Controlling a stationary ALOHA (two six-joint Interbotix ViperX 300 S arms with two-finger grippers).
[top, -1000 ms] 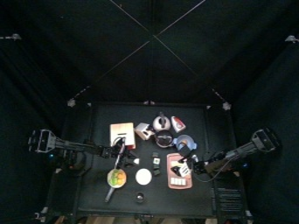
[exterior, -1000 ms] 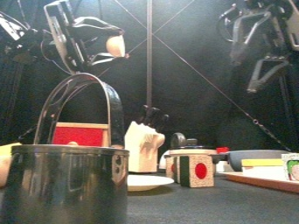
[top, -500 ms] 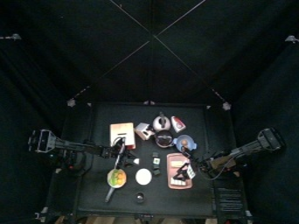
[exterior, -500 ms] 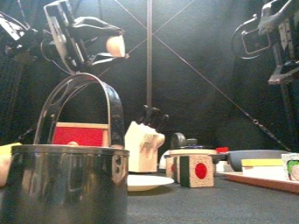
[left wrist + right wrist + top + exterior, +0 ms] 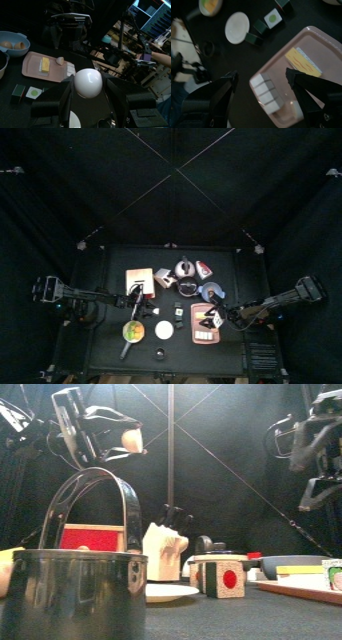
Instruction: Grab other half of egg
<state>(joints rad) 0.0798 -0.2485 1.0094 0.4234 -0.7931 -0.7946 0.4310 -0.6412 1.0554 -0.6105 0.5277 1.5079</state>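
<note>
A: Left hand (image 5: 87,95) is clamped on a white egg half (image 5: 87,82), raised above the counter (image 5: 107,318).

B: Right hand (image 5: 262,82) is spread wide, empty, over the pink tray (image 5: 314,75); the other half is likely the small pale piece on it.

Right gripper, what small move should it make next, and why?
Probably lower the right gripper toward the pink tray. Its jaws are open and empty above the tray, while the left gripper holds a white egg half. The small pale rounded piece on the tray may be the other half.
</note>
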